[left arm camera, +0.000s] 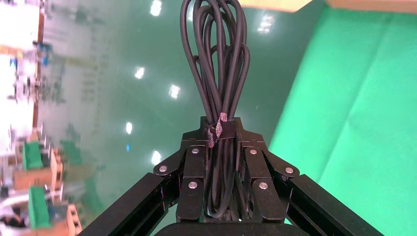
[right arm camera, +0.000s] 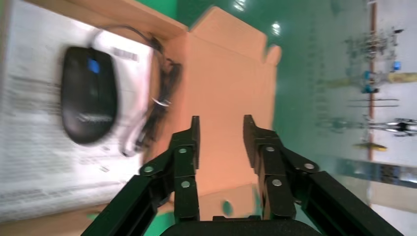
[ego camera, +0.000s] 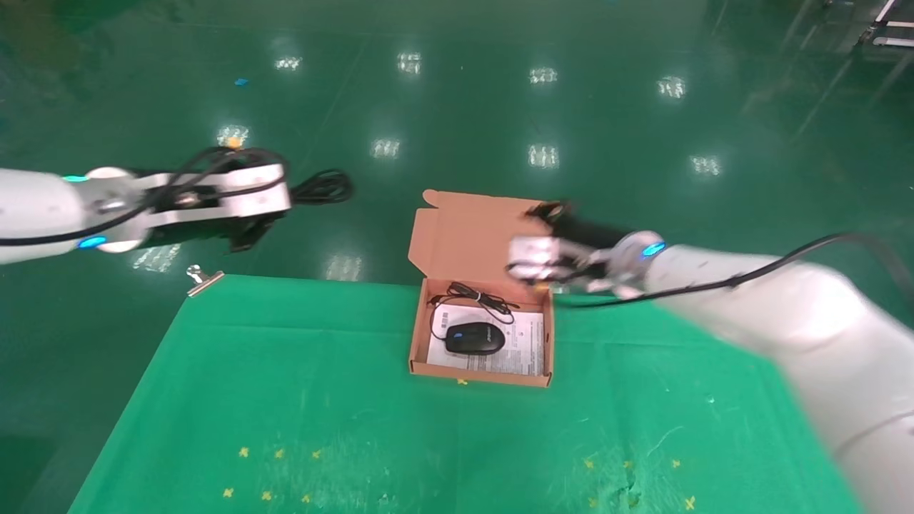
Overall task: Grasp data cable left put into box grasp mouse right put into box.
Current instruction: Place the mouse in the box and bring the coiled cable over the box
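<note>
The box (ego camera: pixel 480 335) is seen near the far edge of the green cloth-covered table (ego camera: pixel 357 428), its hinged lid (ego camera: pixel 464 235) standing open and leaning out past that edge. The table's near half is covered only by small yellow marks, and wide cloth is left open on both sides of the box. A metal clip (ego camera: pixel 203 278) is fixed at the table's far left corner.

The mouse (ego camera: pixel 475 338) is found inside the box, lying on the white printed sheet (ego camera: pixel 525 343), with its thin cord (ego camera: pixel 478 298) bundled toward the lid side. In the right wrist view the mouse (right arm camera: pixel 88 93) is seen apart from the fingers.

The right gripper (right arm camera: pixel 221 135) is held above the box's far right corner, in front of the lid, with its fingers spread and nothing between them.

The left gripper (left arm camera: pixel 223 162) is held out beyond the table's far left edge, over the green floor (ego camera: pixel 457 107), well apart from the box. Its fingers are pressed against the data cable (left arm camera: pixel 216 73), whose long loops are seen projecting from between them; in the head view the loops (ego camera: pixel 325 187) stick out toward the box side.
</note>
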